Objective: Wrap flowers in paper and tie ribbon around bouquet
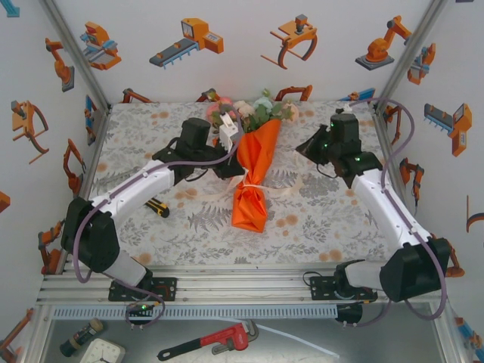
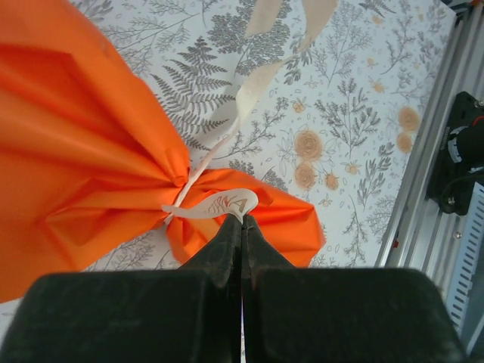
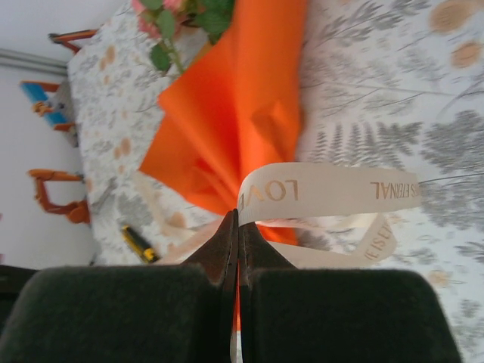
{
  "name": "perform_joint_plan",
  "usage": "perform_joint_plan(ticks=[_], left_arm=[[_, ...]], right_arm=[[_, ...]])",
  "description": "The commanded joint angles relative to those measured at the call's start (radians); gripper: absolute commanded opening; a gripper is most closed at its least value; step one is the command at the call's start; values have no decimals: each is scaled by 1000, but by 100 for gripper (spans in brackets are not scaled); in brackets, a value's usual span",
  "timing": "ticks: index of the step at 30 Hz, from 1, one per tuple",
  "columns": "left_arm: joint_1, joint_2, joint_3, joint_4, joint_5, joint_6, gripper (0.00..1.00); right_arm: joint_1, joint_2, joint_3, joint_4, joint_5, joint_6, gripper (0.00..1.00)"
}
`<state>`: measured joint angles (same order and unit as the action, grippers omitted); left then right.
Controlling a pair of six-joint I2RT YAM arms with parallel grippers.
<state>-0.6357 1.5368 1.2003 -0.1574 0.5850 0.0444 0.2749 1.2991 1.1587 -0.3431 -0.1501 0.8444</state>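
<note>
Overhead view, left to right. Low on the left of the tablecloth (image 1: 144, 151), beside the white forearm: a yellow-and-black tool (image 1: 157, 208), lying well apart from the rest. Just left of centre: left gripper (image 1: 231, 169), tips at the waist of the bouquet (image 1: 255, 155). Centre of frame: the bouquet, lying flat and lengthwise, flowers (image 1: 253, 112) at the upper end, paper (image 1: 251, 208) narrowing to a cinch and flaring again toward the bottom of the frame. Either side of the cinch: pale ends of the ribbon (image 1: 281, 189) trailing on the cloth. Right of centre, near the upper end and apart from the paper: right gripper (image 1: 305, 149).

Left wrist view. Across the left half: orange paper (image 2: 83, 151), gathered tight at mid-frame by the ribbon (image 2: 253, 83), one tail running up to the top edge. Bottom centre: left gripper (image 2: 242, 218), fingers pressed together and clamped on the ribbon's curled end.

Right wrist view. Lower left: the tool (image 3: 138, 243). Top edge: flowers (image 3: 174, 15). Middle: paper (image 3: 234, 113). Bottom centre: right gripper (image 3: 237, 215), fingers together. From right at the tips, looping away to the right: printed ribbon (image 3: 333, 189). It is nipped between them.
</note>
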Motion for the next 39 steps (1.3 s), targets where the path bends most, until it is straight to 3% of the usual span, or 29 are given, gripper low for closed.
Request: perform_joint_plan(ticks=[1,5,8,11,12,13,15,20,24,27,29,33,39], left_arm=[[-16,-9,-21,91,49,-39,0],[-34,-4,-42,118,56,-37,0],[-53,-4,-51,139,58,-36,0],[-62,-5,-64,163,53,-38,0],[-62,-5,-68,175,52,-40,0],[-61,-6,-72,180,51,-40,0],[-61,-5,-74,186,52,-40,0],[-62,4,-77,230,53,-64,0],[-63,27,-67,276,47,-110,0],[-63,44,-61,289,58,-115,0],[-63,55,-55,285,65,-114,0],[-64,69,-47,274,74,-112,0],[-63,73,-40,258,71,-106,0]], right_arm=[[41,61,97,-4,-26,183,0],[123,197,210,12,19,363,0],[230,343,350,6,18,399,1],[313,453,486,-18,-25,394,30],[317,460,504,-13,-43,384,42],[314,448,506,-13,-33,366,65],[297,385,473,-3,20,289,84],[155,187,261,94,-29,128,81],[106,13,-33,295,-141,-255,60],[103,-60,-217,396,-272,-531,60],[104,-57,-292,452,-429,-693,57],[119,21,-332,562,-539,-738,52],[170,104,-404,848,-557,-847,50]])
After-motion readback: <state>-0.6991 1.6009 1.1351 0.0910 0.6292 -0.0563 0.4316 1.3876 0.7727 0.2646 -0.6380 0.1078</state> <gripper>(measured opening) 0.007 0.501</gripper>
